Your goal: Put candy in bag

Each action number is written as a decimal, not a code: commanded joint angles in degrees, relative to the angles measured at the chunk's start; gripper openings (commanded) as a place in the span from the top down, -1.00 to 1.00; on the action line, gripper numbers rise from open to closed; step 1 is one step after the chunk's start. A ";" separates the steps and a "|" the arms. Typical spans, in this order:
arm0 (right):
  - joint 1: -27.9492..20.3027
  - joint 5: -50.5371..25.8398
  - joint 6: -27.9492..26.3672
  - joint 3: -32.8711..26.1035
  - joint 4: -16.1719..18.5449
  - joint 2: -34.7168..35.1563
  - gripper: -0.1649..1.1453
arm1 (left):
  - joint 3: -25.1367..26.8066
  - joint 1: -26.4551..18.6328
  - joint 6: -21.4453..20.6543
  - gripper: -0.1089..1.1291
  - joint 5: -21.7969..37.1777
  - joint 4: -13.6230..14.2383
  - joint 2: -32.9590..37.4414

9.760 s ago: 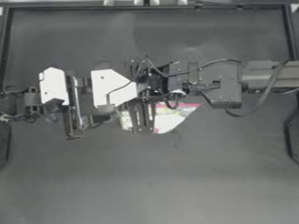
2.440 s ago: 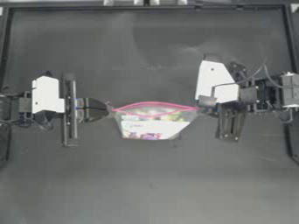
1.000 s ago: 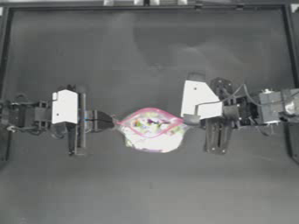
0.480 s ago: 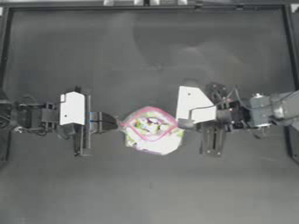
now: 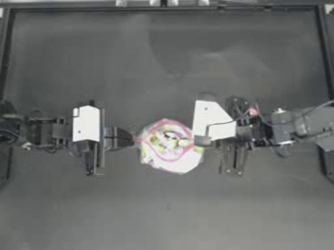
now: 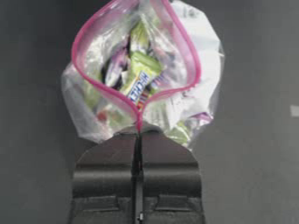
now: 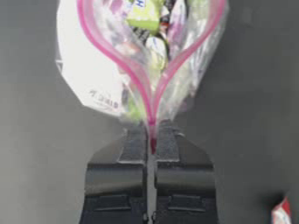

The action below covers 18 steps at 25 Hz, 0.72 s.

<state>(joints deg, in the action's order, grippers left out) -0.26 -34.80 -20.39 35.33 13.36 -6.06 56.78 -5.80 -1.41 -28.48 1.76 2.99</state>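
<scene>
Left gripper [image 5: 128, 138] and right gripper [image 5: 203, 141] each pinch one end of the bag [image 5: 168, 146], jaws pressed together on the pink-red seal strip [image 6: 81, 70], as both wrist views show. Top view: the table [image 5: 170, 63] carries the two arms reaching in from opposite sides at mid-height, with the bag suspended between them near the centre. The seal strip bows into an open loop, so the mouth gapes; whether the bag's lower part rests on the table cannot be told. Its long axis, along the seal, runs from one gripper to the other, across the table from left to right, and the mouth appears to face up toward the overhead camera. Multicoloured wrapped sweets, a green-yellow wrapper [image 6: 142, 74] among them, and a whitish label patch [image 7: 93, 83] show through the clear film. The candy [image 5: 254, 112], a tiny red sweet with white, lies on the table beside the right arm, well apart from the bag and outside it; the right wrist view catches it at its corner [image 7: 281, 210]. Judgement: to keep the mouth open, the two pinches should stay close enough for the rim to remain bowed, since pulling apart would flatten it shut; one gripper must let go to fetch the candy, so the bag should be settled before release.
</scene>
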 commanded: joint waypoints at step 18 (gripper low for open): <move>-0.26 2.20 -0.62 0.18 0.26 0.53 0.66 | -1.23 0.79 0.18 0.77 -5.19 -0.09 -3.52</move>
<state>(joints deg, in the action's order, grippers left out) -0.53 -32.96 -21.01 36.04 13.36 -4.66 56.51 -5.19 -1.23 -33.22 1.67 -1.93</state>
